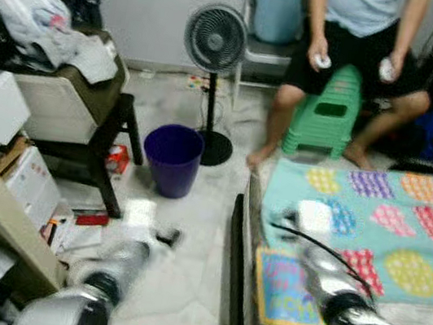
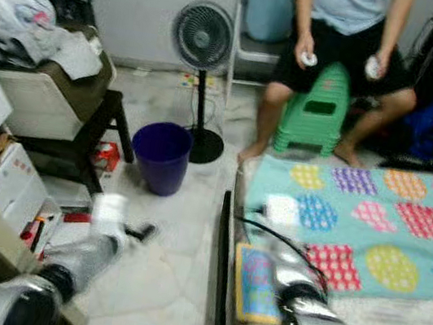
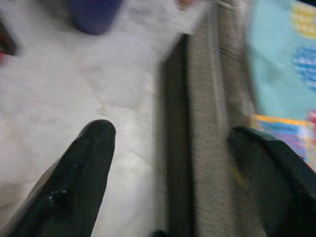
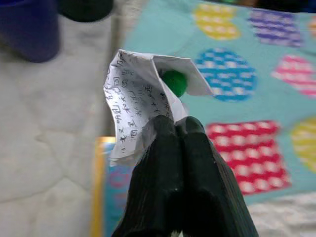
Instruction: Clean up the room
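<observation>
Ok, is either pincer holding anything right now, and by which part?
The right pincer is shut on a printed paper, pinched at its lower edge, over the patterned blanket. The left pincer is open and holds nothing.

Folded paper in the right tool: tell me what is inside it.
The right tool pinches a printed folded paper. In its open fold a round green thing shows. The paper covers the rest of it, so what it is cannot be told. Below lies the dotted blanket.

Both arms are glossy silver tubes with black joint bands; a thin black cable (image 1: 326,252) loops along the right one. Each end effector has two long, matte black fingers (image 4: 168,163) with rounded tips.
</observation>
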`<state>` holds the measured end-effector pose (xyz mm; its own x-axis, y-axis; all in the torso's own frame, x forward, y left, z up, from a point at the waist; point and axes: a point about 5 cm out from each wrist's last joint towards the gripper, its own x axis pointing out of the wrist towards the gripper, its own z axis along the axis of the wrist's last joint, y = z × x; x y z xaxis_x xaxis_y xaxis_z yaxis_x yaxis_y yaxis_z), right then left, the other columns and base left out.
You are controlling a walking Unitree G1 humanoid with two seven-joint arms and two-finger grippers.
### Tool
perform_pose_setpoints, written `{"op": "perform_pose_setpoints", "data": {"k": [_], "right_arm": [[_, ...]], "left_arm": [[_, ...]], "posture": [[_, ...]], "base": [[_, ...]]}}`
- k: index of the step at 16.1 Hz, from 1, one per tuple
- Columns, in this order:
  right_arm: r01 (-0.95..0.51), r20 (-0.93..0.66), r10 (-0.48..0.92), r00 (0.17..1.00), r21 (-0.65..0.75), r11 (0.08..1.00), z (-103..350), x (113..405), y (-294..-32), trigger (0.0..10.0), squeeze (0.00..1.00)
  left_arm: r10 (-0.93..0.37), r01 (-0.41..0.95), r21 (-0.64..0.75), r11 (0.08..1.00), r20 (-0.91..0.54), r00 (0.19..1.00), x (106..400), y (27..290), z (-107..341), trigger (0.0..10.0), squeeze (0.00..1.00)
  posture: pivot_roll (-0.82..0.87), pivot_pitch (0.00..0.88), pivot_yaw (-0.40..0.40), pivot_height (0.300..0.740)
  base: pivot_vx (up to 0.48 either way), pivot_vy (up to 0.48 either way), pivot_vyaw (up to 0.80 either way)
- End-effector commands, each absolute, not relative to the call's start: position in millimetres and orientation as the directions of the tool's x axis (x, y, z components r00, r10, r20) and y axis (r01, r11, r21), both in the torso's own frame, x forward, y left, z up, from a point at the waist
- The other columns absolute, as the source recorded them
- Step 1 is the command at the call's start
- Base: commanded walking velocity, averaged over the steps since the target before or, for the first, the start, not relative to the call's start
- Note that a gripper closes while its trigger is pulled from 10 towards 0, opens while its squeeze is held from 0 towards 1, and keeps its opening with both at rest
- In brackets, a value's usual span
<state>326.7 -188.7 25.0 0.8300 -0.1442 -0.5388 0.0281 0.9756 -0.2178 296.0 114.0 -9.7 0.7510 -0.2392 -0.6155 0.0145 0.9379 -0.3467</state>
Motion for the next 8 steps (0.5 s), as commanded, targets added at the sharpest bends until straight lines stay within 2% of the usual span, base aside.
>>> {"op": "perform_pose_setpoints", "data": {"k": [1, 8], "right_arm": [[0.0, -0.522, -0.107, 0.846, -0.202, 0.979, 30.9, 333.5, -173.9, 10.0, 0.0], [-0.002, -0.523, -0.106, 0.846, -0.202, 0.979, 30.7, 333.3, -173.8, 10.0, 0.0]], "left_arm": [[-0.196, -0.008, -0.312, 0.95, -0.618, 0.761, 299.9, 130.2, -7.0, 10.0, 0.0], [-0.198, -0.007, -0.312, 0.95, -0.621, 0.759, 299.4, 129.9, -7.5, 10.0, 0.0]], "posture": [[-0.1, 0.0, -0.005, 0.74], [-0.1, 0.0, -0.004, 0.74]], "base": [[0.266, 0.0, 0.42], [0.259, 0.0, 0.73]]}}
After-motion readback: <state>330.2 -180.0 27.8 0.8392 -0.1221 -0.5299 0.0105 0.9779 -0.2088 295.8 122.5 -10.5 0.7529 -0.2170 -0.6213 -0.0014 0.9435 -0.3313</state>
